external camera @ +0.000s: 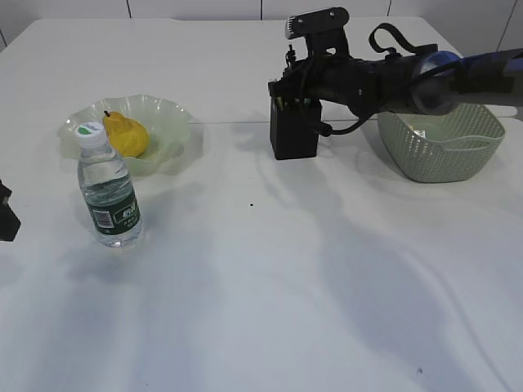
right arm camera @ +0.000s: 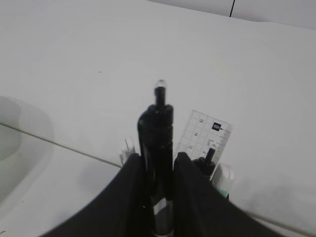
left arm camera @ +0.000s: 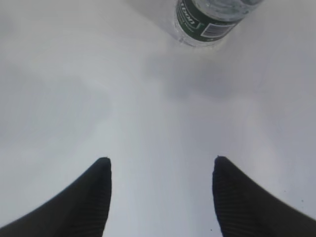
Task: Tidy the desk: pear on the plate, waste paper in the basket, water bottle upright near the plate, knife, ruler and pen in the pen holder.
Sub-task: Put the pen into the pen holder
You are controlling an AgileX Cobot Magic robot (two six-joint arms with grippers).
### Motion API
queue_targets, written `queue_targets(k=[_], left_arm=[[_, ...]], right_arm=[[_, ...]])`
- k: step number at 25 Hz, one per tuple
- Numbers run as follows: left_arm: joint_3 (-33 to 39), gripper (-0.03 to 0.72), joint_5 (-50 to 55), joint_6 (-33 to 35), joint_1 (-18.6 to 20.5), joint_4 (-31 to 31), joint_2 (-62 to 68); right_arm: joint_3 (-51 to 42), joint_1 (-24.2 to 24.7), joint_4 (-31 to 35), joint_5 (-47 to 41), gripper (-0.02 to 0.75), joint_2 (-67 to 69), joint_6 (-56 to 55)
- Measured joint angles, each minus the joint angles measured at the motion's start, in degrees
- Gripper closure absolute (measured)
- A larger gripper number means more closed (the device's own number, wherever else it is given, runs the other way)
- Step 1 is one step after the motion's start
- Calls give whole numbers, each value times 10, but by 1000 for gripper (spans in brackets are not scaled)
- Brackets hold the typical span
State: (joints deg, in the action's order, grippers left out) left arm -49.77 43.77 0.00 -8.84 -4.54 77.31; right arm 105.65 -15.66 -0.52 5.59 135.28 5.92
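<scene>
1. We see the right gripper above the pen holder; its jaws stand narrow, with a black pen upright between the two fingers. The fingers lie against the pen's barrel on both sides, but we cannot tell whether they press it.
2. Just beyond and to the right of these jaws, the clear ruler stands on end; a second dark tip and pale pieces beside it are too small for us to name.
3. We see the left gripper with its jaws wide and nothing between them; only bare desk lies in the gap and just ahead.
4. Ahead of the left jaws and slightly to their right stands the water bottle, upright, well apart from the fingertips.
5. In the exterior view, the bottle stands just in front of the plate, whose ruffled rim is clear of it; the pear rests on the plate.
6. The basket sits under the right arm, near the pen holder but apart from it.
7. We note wide open tabletop across the whole near half, between the bottle and the right edge.
</scene>
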Motion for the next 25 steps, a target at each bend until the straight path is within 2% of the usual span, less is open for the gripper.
queue_targets(k=[4, 6, 13, 16, 25], left_arm=[[0, 232, 0, 0, 0, 0, 0], [0, 232, 0, 0, 0, 0, 0], [0, 232, 0, 0, 0, 0, 0], [0, 232, 0, 0, 0, 0, 0], [0, 232, 0, 0, 0, 0, 0]], right_arm=[[0, 0, 0, -6, 457, 0, -1], [0, 0, 0, -8, 430, 0, -4], [0, 0, 0, -28, 419, -7, -12], [0, 0, 0, -68, 418, -36, -12], [0, 0, 0, -279, 418, -141, -13]])
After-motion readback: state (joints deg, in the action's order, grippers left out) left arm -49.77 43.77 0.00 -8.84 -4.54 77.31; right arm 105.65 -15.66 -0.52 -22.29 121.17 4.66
